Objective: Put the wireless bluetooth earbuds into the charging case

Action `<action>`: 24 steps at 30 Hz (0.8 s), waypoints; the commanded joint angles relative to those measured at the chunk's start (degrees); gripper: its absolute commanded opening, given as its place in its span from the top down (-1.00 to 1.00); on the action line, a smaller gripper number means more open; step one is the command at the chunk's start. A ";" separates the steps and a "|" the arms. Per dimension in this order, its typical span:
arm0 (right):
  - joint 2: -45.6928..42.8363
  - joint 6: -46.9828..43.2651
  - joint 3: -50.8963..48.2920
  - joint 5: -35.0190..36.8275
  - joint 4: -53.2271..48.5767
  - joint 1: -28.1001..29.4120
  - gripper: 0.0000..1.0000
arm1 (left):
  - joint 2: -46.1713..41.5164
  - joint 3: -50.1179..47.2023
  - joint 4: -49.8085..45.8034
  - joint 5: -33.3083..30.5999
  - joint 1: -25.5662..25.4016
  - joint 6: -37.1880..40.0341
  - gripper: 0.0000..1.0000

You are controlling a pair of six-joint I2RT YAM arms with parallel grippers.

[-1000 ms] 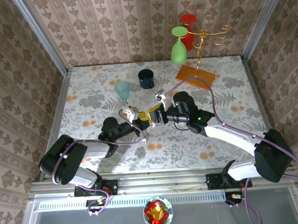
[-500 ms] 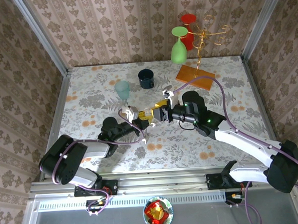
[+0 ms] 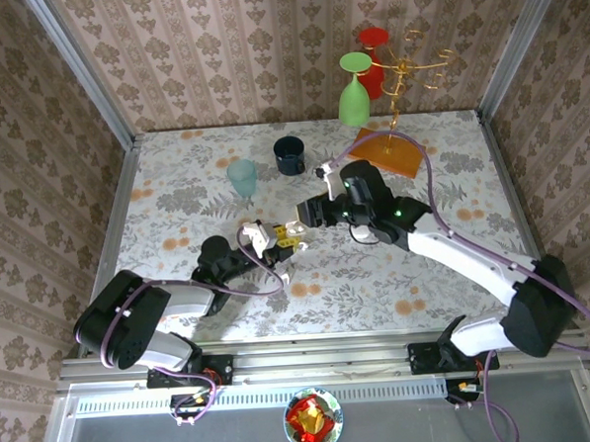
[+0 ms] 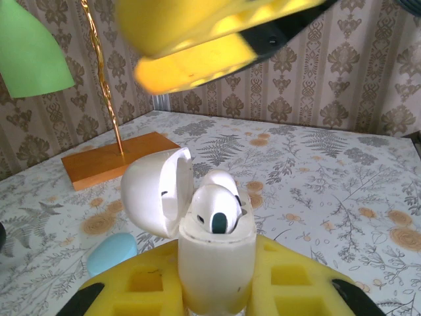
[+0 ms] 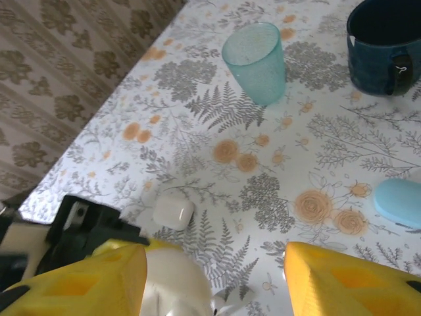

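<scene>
Clamping the charging case (lid open), the left gripper shows both earbuds apparently seated; the right gripper hangs released above. Next: close the lid.

In the left wrist view the case runs off the frame at 6 o'clock, and a blurred yellow finger is cut at 12. The earbud sits half sunk in the case, perhaps with a second behind it. The right wrist view clips the mug at 1 o'clock.

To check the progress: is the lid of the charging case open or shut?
Open. The lid is swung back to the left of the charging case, and two white earbuds stand exposed in its top.
</scene>
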 commanded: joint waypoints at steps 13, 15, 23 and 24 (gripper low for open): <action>6.03 -7.54 6.26 -7.24 -16.85 -0.14 -0.22 | -4.98 -1.41 2.02 -5.43 -0.05 -2.18 1.00; 3.73 -7.95 4.46 -7.62 -15.67 -0.22 -0.22 | -5.59 -1.64 1.84 -5.63 -0.09 -1.99 1.00; -10.63 -17.22 -10.50 -14.02 3.17 -2.25 -0.26 | -5.20 -1.57 1.59 8.90 1.34 1.94 1.00; -12.48 -19.77 -12.58 -16.49 5.58 -2.25 -0.27 | -5.22 -1.14 1.60 11.91 1.72 0.92 1.00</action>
